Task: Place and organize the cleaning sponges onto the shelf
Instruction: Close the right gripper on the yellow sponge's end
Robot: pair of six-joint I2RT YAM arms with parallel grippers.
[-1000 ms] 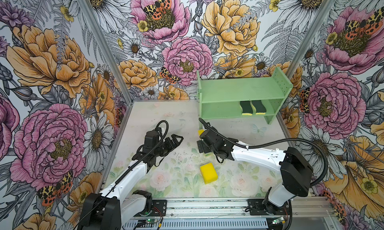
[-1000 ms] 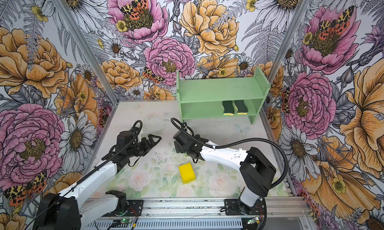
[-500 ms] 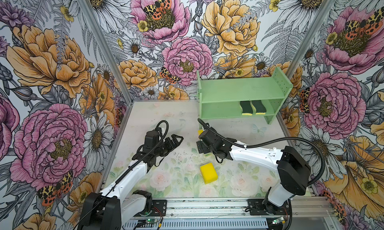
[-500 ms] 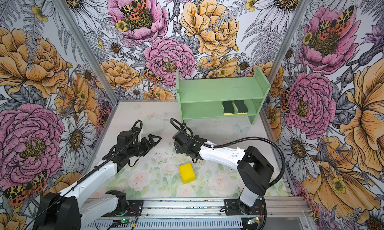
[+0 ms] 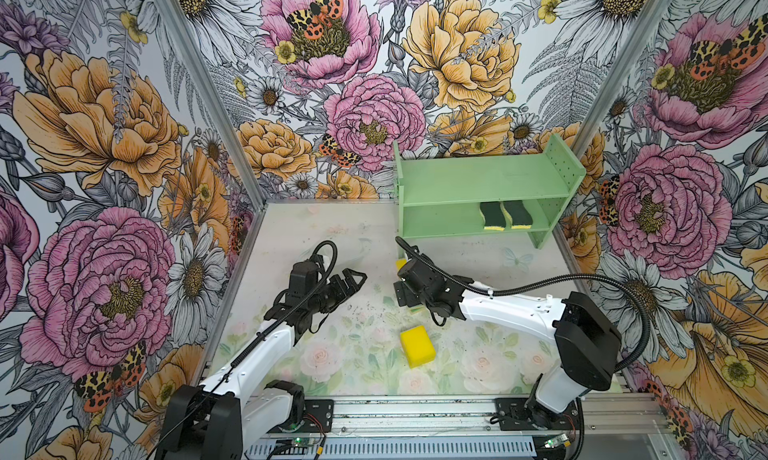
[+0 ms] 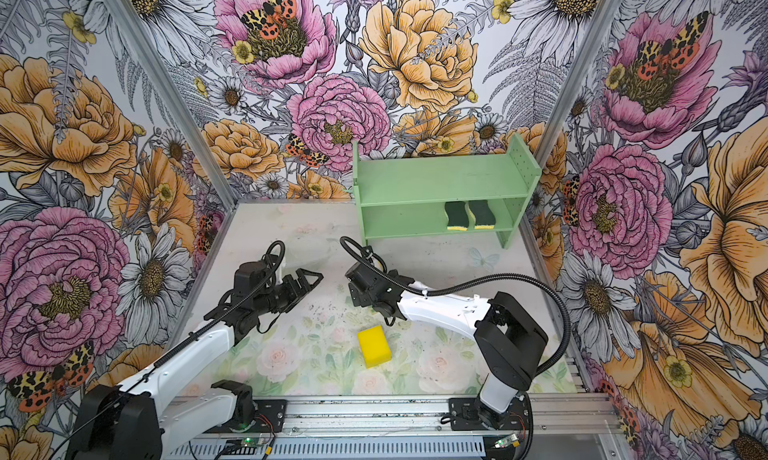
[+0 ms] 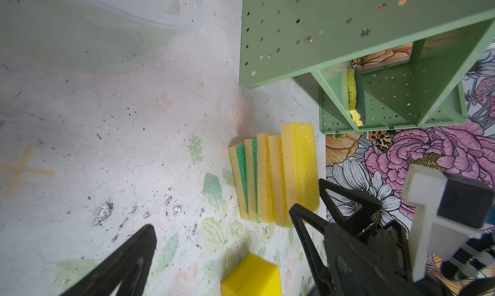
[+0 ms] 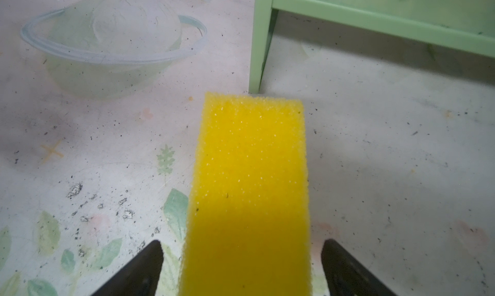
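Near the front left leg of the mint-green shelf (image 5: pixel 478 183), a stack of sponges (image 7: pixel 263 179) lies flat on the table (image 5: pixel 519 262): two with teal-green tops and three plain yellow. The right gripper (image 8: pixel 242 242) is placed over the top of this stack. Its jaws are spread, one on each side of the top plain yellow sponge (image 8: pixel 251 160), and the right wrist view shows a small gap on both sides, so nothing is pinched yet. The sponge's long axis runs straight away from the wrist toward the shelf leg, so the jaws stand across its width; I judge that closing them would catch it well. The left gripper (image 5: pixel 355 281) is also spread and empty, well apart from the stack, so the right arm is clearly the nearer one. Two wavy dark-green-topped sponges (image 5: pixel 505 215) already stand side by side on the lower tier. One lone yellow sponge (image 5: pixel 417 345) lies flat near the table's front, between the two arms. A ringed planet is printed on the table beside the shelf.
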